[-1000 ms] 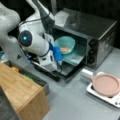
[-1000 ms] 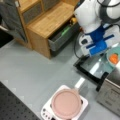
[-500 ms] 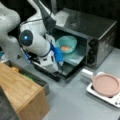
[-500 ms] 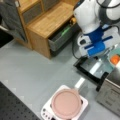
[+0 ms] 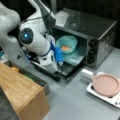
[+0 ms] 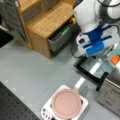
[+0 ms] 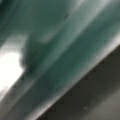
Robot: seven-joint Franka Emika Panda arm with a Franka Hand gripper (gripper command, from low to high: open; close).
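We see the gripper (image 5: 60, 65) low over the open door (image 5: 65, 65) of the toaster oven (image 5: 100, 32), just in front of the oven mouth. We cannot tell if its fingers are apart or together, because the blue wrist part covers them. Inside the oven sits a teal bowl (image 5: 66, 44) with something orange (image 5: 65, 48) in it; we judge it still sticks partly out of the oven mouth, in the way of the door. The door lies flat, like a shelf before the oven. In a front view a pink pan (image 6: 66, 103) rests on a white cooker (image 6: 46, 111), well apart from the oven. A wooden cabinet (image 6: 50, 22) stands beyond the arm from the oven.
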